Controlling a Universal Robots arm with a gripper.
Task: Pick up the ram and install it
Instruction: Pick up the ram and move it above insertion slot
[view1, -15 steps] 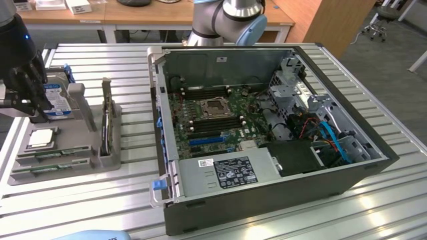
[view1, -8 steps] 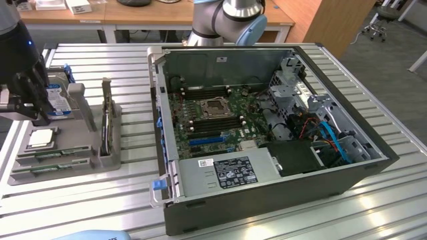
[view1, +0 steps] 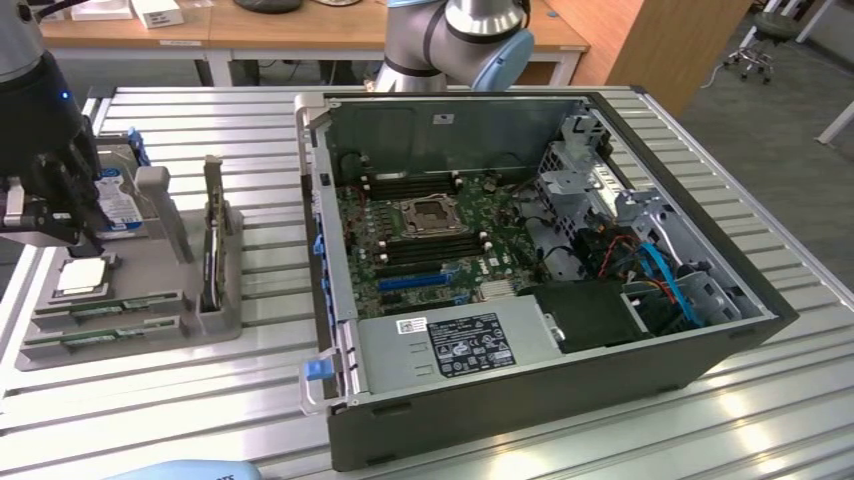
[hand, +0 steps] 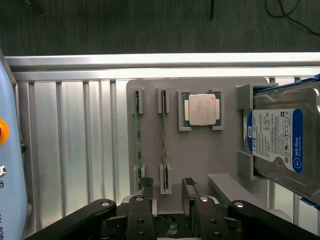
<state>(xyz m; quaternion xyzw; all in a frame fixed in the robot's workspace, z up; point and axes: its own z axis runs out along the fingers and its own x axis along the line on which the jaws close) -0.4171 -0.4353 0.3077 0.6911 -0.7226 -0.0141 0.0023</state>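
Two green ram sticks (hand: 163, 135) (hand: 137, 140) stand on edge in slots of a grey holder tray (hand: 200, 155). In the exterior view they lie at the tray's near end (view1: 110, 308) (view1: 96, 339). My gripper (hand: 168, 189) hangs open above the tray, holding nothing. Its black fingertips (hand: 147, 186) straddle the end bracket of one stick, well above it. In the exterior view the gripper (view1: 54, 225) is at the far left over the tray (view1: 174, 300). The open computer case (view1: 534, 250) shows the motherboard with its long memory slots (view1: 420, 245) beside the processor socket (view1: 430, 213).
On the same tray sit a square silver processor chip (hand: 201, 109) and a hard drive with a blue label (hand: 280, 140). The ribbed metal table (view1: 747, 400) carries tray and case. A tall upright bracket (view1: 214, 230) stands on the tray, at its edge nearest the case. The arm's base (view1: 454, 40) is behind the case.
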